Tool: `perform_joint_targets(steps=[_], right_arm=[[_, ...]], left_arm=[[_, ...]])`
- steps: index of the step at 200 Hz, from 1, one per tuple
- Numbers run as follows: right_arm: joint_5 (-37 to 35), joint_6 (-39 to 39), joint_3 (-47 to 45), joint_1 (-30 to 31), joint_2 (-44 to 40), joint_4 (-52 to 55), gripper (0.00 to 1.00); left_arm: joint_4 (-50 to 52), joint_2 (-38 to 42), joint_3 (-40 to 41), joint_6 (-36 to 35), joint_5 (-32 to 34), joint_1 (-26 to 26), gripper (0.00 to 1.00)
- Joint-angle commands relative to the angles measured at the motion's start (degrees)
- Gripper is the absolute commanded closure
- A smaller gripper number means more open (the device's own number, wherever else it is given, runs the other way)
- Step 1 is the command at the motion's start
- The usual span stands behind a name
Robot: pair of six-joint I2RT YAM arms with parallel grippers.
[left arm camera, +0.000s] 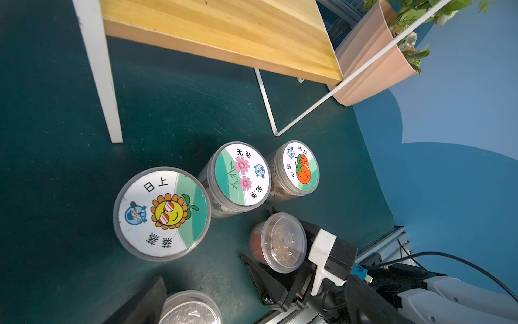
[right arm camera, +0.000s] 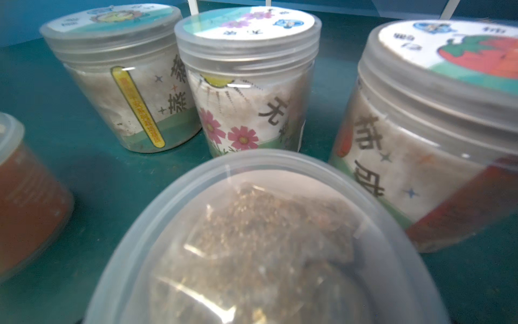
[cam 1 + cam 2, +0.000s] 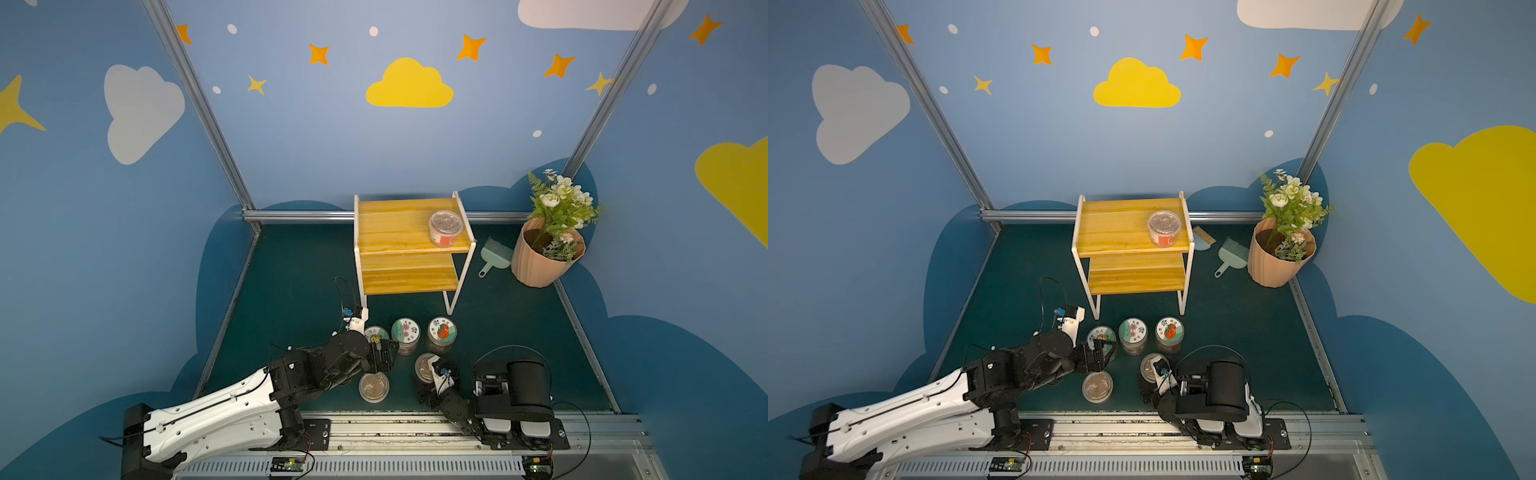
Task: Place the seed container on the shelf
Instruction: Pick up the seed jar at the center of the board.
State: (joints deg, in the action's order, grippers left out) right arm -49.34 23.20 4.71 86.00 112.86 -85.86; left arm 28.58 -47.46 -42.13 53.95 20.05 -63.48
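Green mat (image 1: 56, 140) bears the upright seed container (image 1: 280, 244), axis vertical, lid up, right gripper (image 1: 258, 233) jaws spread either side.

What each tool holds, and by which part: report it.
Left tool: nothing, its jaws are open and empty. Right tool: jaws flank the sides of the clear-lidded seed container; an actual grip cannot be told.

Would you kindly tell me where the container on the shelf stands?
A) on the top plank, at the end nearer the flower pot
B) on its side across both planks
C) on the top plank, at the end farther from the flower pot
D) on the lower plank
A: in a top view the clear-lidded container stands upright on the top plank of the shelf, at the end nearer the flower pot.
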Motion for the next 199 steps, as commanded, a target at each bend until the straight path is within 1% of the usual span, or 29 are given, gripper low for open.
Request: perform_joint_targets(steps=[1, 14, 34, 59, 81, 119, 137, 164, 199], right_arm=[[1.95, 3.15, -0.06, 0.46, 2.02, 5.10, 0.10], [1.74, 2.58, -0.06, 0.68, 1.69, 5.13, 0.13], [1.88, 1.61, 0.12, 0.93, 1.16, 5.09, 0.13], [1.12, 1.32, 0.15, 1.38, 0.87, 5.11, 0.16], [-0.05, 1.35, 0.14, 1.69, 0.76, 5.15, 0.23], [-1.04, -0.13, 0.29, 2.40, -0.56, 5.14, 0.29], [-1.95, -1.86, 0.63, 3.38, -1.75, 5.18, 0.35], [-3.73, -2.80, 0.75, 4.59, -2.39, 5.24, 0.36], [-7.11, -4.58, 1.11, 6.81, -3.66, 5.23, 0.40]], left_arm=[[2.41, 1.52, -0.93, -0.93, 2.00, 0.20, 0.00], [3.32, 2.41, -0.95, -0.96, 2.63, 0.20, 0.00], [4.37, 3.74, -1.02, -1.22, 3.30, 0.20, 0.00], [4.73, 5.24, -0.28, -0.76, 3.24, 0.21, 0.00], [5.49, 6.07, 0.21, -0.25, 3.33, 0.19, 0.00], [7.64, 6.43, -0.67, -1.00, 4.15, 0.20, 0.00], [8.55, 6.50, -1.20, -1.36, 4.49, 0.20, 0.00], [9.19, 7.23, -1.20, -1.48, 4.68, 0.19, 0.00], [10.06, 8.03, -1.41, -1.46, 5.21, 0.20, 0.00]])
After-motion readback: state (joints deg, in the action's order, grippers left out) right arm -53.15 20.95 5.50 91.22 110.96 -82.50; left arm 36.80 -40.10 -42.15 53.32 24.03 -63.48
